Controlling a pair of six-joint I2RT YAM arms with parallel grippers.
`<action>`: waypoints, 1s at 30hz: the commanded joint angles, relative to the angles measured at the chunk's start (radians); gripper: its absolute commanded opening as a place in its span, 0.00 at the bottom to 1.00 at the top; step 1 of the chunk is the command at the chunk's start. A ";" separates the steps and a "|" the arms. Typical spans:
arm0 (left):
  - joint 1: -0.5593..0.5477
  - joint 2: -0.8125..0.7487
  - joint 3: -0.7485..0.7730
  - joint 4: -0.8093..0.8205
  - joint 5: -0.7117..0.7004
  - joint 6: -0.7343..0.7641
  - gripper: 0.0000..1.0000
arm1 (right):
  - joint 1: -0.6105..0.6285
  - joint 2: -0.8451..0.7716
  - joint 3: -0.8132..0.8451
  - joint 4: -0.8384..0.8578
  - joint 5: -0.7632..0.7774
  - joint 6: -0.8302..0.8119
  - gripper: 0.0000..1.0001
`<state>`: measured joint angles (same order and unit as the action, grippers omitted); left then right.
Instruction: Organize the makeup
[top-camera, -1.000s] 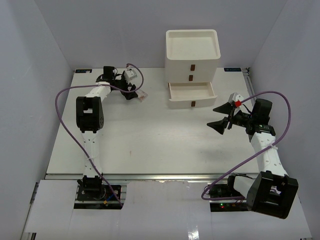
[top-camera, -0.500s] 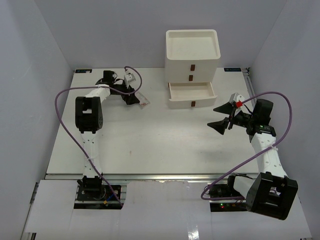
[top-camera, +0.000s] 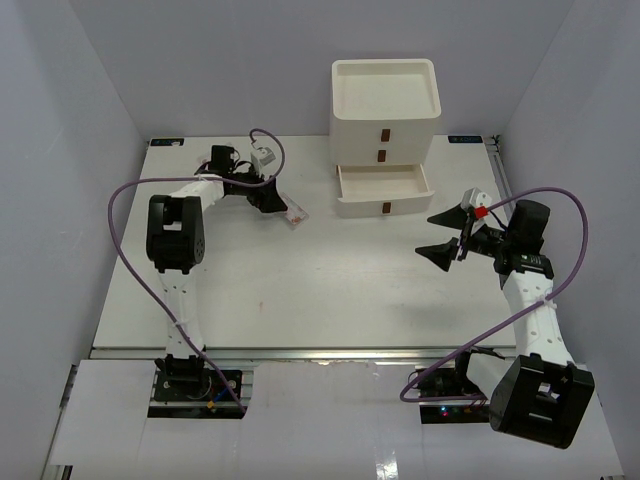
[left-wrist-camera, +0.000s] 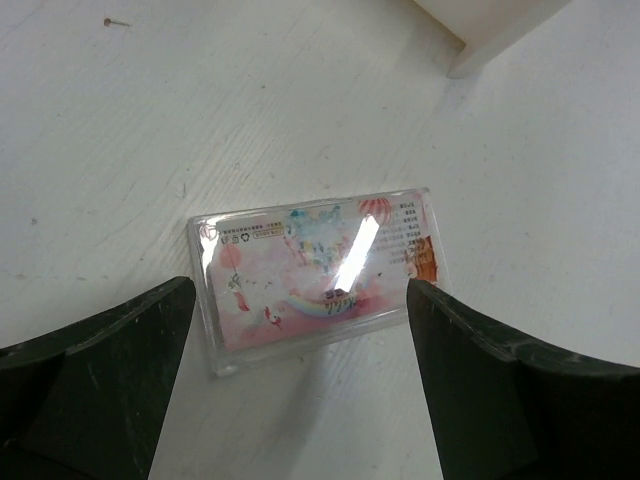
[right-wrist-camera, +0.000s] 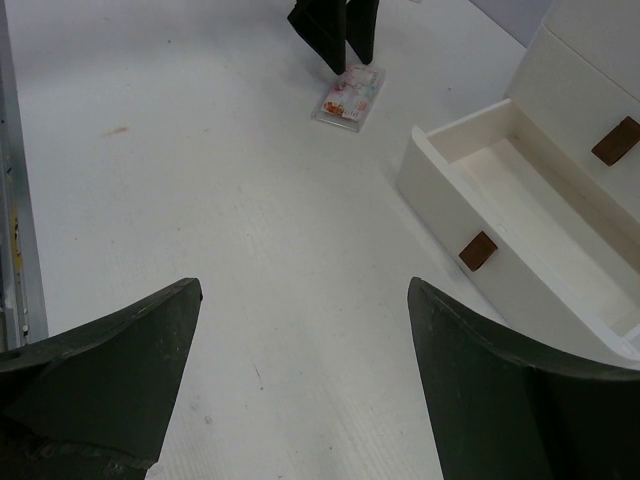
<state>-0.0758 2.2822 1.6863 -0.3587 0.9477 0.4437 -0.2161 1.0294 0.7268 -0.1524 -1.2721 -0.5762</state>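
Pink-printed clear packet (left-wrist-camera: 320, 275) lying flat on the white table (top-camera: 300, 300), left of the open bottom drawer (top-camera: 383, 186) of the box (top-camera: 385, 110), just beyond the wide-spread fingers (left-wrist-camera: 100, 380) of the left gripper (left-wrist-camera: 298, 300) ( not pinched). Off to the right, well apart from it: right gripper (top-camera: 428, 235), jaws equally wide, holding nothing, above the tabletop.

Print on packet (left-wrist-camera: 320, 280) too small to read, drawer box (right-wrist-camera: 575, 80) cut off at right edge

The packet (left-wrist-camera: 320, 275) bears small print too tiny to read.
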 joint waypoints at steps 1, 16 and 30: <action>-0.002 -0.188 -0.099 0.256 -0.236 -0.411 0.98 | -0.006 -0.020 -0.006 0.035 -0.033 0.016 0.90; -0.145 -0.281 -0.036 -0.120 -1.036 -1.194 0.98 | -0.013 -0.048 -0.017 0.063 -0.008 0.038 0.90; -0.253 -0.097 0.172 -0.445 -1.143 -1.425 0.98 | -0.029 -0.073 -0.023 0.068 0.007 0.039 0.90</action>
<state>-0.3185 2.1380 1.7744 -0.6843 -0.1335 -0.9204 -0.2363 0.9768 0.7090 -0.1110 -1.2595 -0.5476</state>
